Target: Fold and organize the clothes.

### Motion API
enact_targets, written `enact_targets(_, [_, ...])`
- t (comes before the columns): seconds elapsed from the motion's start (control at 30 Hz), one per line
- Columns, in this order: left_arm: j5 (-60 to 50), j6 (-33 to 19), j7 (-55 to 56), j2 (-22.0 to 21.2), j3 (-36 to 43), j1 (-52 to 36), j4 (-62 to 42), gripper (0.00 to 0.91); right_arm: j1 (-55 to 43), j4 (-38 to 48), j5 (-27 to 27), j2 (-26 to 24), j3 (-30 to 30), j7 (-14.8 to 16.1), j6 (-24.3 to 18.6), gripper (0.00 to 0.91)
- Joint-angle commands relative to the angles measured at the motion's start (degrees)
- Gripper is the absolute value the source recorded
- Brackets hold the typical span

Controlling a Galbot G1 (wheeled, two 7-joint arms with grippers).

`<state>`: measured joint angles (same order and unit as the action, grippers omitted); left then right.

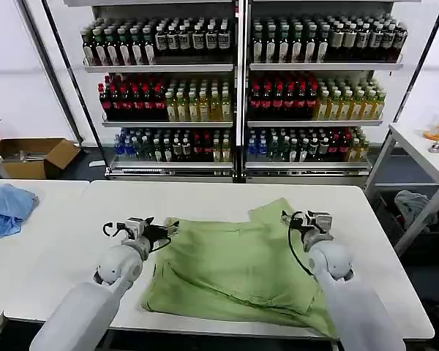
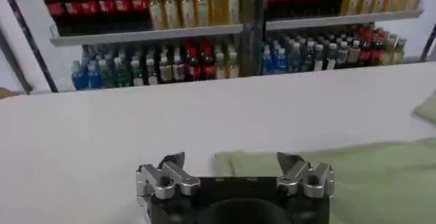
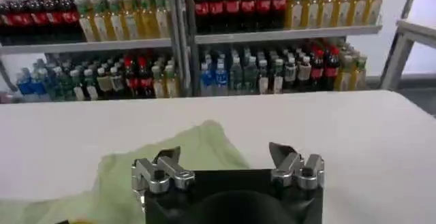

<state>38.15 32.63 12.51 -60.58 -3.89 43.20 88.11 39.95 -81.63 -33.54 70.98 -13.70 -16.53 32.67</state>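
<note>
The light green shirt (image 1: 234,267) lies on the white table (image 1: 205,197), partly folded with layers overlapping, and one sleeve (image 1: 274,216) points toward the far right. No printed graphic faces up. My left gripper (image 1: 166,229) is open, low at the shirt's left edge, and its wrist view shows green cloth (image 2: 354,174) just ahead of the open gripper (image 2: 231,163). My right gripper (image 1: 287,218) is open too, beside the far right sleeve. In its wrist view the sleeve (image 3: 136,171) lies ahead of the open gripper (image 3: 223,156). Nothing sits between either pair of fingers.
A light blue cloth (image 1: 7,208) lies on the neighbouring table at the left. Shelves of bottles (image 1: 238,88) stand behind the table. A cardboard box (image 1: 36,157) sits on the floor at far left. At the right are a side table (image 1: 424,150) and a grey-green garment (image 1: 417,205).
</note>
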Motion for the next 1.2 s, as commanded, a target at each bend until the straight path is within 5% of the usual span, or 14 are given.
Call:
enact_targets(0.03, [0.1,0.3,0.1,-0.7,2.5,-4.0,-4.0,0.907,-8.0,11.6,-0.8,2.2,2.0,0.1,0.4,0.907])
enact_targets(0.33, [0.2,0.4,0.0,-1.1,2.8,-3.1,-4.1,0.887,-9.4,16.8,-0.3,4.3,2.2,1.1,0.4,0.907])
enact_targets(0.37, [0.2,0.4,0.0,-1.4,2.8,-3.1,-4.3,0.816,-9.5,17.4,-0.2,4.6,2.2,1.3,0.4,0.907])
enact_targets(0.4, [0.2,0.4,0.0,-1.7,2.9,-3.2,-4.6,0.595,-9.6,18.1,-0.1,4.8,2.3,1.5,0.4,0.907])
enact_targets(0.43, [0.1,0.4,0.0,-2.0,3.0,-3.3,-5.0,0.322,-9.7,18.8,0.0,5.1,2.3,1.8,0.4,0.645])
enact_targets(0.47, [0.1,0.4,0.0,-2.2,3.0,-3.4,-5.4,0.252,-9.8,19.3,0.1,5.3,2.3,1.9,0.4,0.443])
enact_targets(0.5, [0.1,0.4,0.0,-2.4,2.9,-3.4,-5.6,0.151,-9.8,19.6,0.2,5.4,2.3,2.0,0.4,0.081])
enact_targets(0.53, [0.0,0.4,0.0,-2.5,2.9,-3.4,-5.7,0.121,-9.8,19.7,0.1,5.5,2.3,2.3,0.4,0.0])
enact_targets(0.6, [-0.1,0.4,0.1,-2.5,2.9,-3.2,-5.7,0.06,-9.5,19.7,0.1,5.6,2.4,2.6,0.4,0.0])
enact_targets(1.2, [3.6,-1.6,-1.7,-1.6,1.0,-0.8,-3.6,0.05,-5.2,13.0,-0.7,3.7,2.8,3.7,-0.3,0.0])
